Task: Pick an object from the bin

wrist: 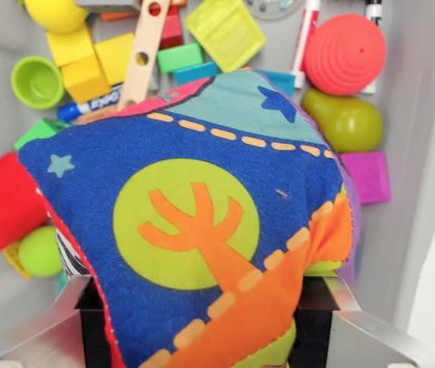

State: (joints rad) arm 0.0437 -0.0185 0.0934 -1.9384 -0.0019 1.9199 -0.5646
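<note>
A cloth cube (202,230) sits between the jaws, above the bin (424,153) of toys.

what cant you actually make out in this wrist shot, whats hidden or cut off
- Gripper: the fabric cushion covers the fingertips, so the grip cannot be confirmed.
- Bin floor at the middle: hidden under the cushion.
- Blue marker: right end hidden by the wooden strip.
- Yellow ball and grey disc: cut off by the top edge.
- Green ball: partly behind the cushion.
</note>
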